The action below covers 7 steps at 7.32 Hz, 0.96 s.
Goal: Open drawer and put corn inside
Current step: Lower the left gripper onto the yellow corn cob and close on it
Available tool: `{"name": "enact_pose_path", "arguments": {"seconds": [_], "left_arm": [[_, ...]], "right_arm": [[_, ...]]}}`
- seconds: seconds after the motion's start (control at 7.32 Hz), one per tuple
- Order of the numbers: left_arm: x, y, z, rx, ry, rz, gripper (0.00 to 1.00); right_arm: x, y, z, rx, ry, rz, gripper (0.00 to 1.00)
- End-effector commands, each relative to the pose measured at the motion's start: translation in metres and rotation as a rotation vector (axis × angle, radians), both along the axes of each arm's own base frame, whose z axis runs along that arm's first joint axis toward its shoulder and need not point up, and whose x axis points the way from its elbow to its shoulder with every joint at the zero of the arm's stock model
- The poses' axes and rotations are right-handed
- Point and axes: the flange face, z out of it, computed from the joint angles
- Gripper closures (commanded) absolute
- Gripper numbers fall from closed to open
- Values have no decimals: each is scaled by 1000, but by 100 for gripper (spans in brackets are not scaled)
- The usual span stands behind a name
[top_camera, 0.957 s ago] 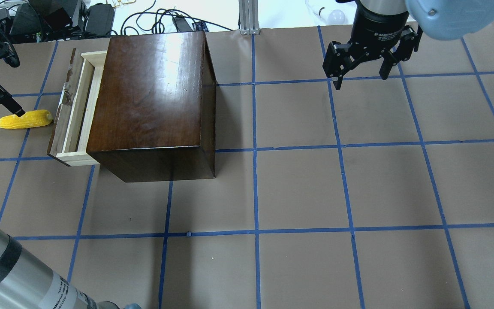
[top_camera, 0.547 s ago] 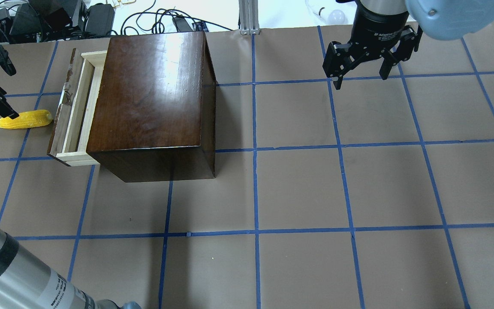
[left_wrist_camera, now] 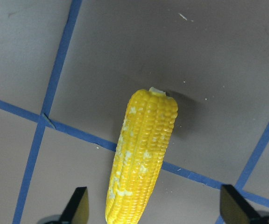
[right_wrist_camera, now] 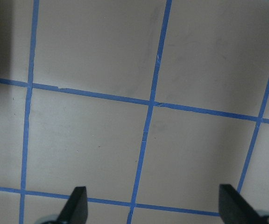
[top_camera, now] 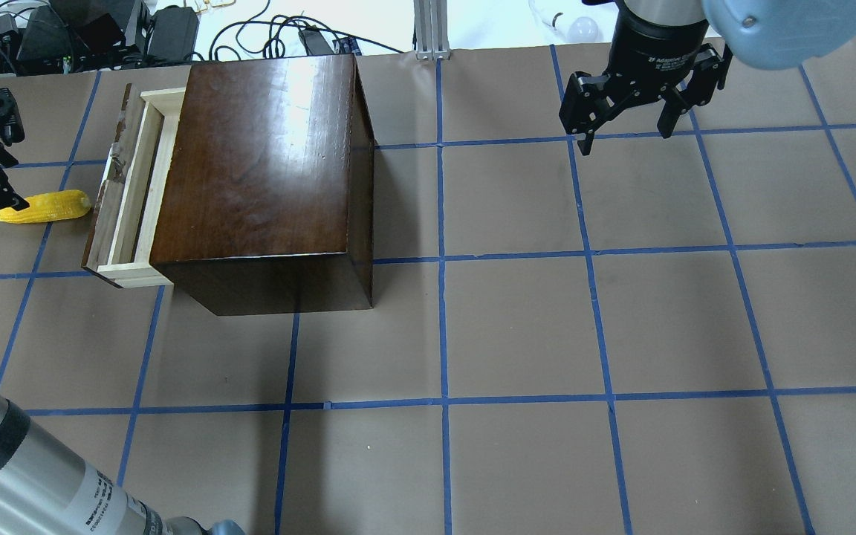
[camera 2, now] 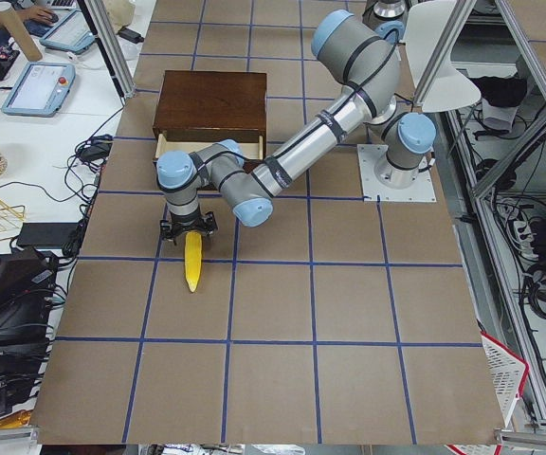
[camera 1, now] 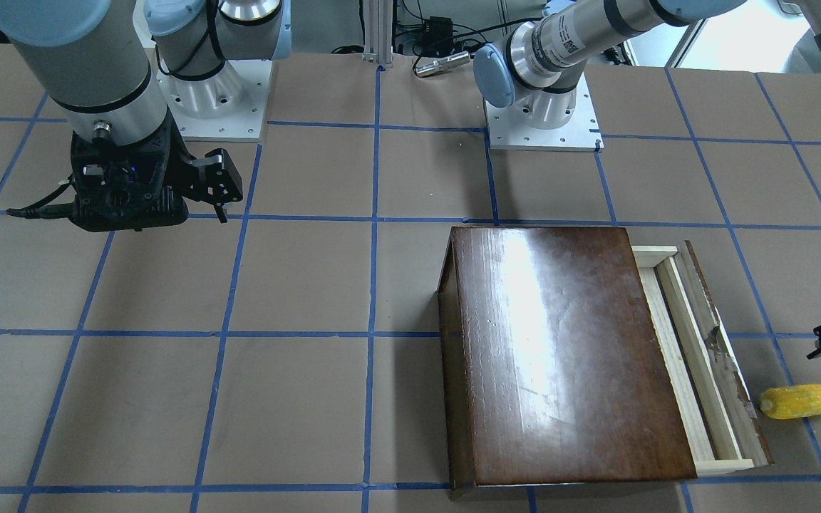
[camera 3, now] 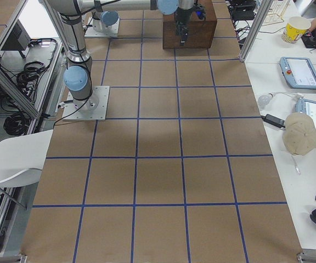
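- Two fingertips of my left claw [left_wrist_camera: 155, 210] show at the bottom of the left wrist view, spread wide. The corn [left_wrist_camera: 141, 163] lies flat on the table [left_wrist_camera: 218, 70] between them, nearer the view-left tip. As far as I can see it touches neither. Blunt end points away from the camera, and the cob crosses a blue tape line [left_wrist_camera: 190, 176].
- Right wrist: right claw [right_wrist_camera: 153, 210] is spread wide too, with only table and tape below it.
- Overhead: the drawer [top_camera: 134, 186] is pulled part-way out of the box [top_camera: 264, 156], toward the view's left. Corn sits on the table outside the drawer, just beside its dark front, blunt end toward it with a small gap. One left-claw finger is over the tapered end; the other is in frame too. Right claw hangs over the far right of the table, well apart from the box.
- Front-facing: corn is at the view's right edge, beside the drawer front. Left claw is mostly cut off by the frame. Right claw is on the view's left.
- Exterior left: left claw hangs over the corn, whose taper points away from the box. Cannot tell if they touch.
- Exterior right: box is far and small, and the right claw is too small to read.
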Motion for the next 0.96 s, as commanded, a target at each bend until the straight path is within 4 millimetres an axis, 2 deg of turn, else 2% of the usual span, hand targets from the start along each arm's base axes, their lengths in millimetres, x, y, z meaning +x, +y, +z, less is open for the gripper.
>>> {"name": "enact_pose_path", "arguments": {"seconds": [0.0, 0.27, 0.41, 0.82], "left_arm": [[21, 5, -22, -3, 25, -125, 0], [21, 5, -34, 7, 39, -148, 0], [19, 2, -50, -2, 82, -151, 0], [21, -1, -59, 7, 84, -151, 0]], "right_arm": [[0, 0, 0, -2, 0, 0, 0], [0, 0, 0, 0, 0, -2, 0], [0, 0, 0, 0, 0, 0, 0], [0, 0, 0, 0, 0, 0, 0]]}}
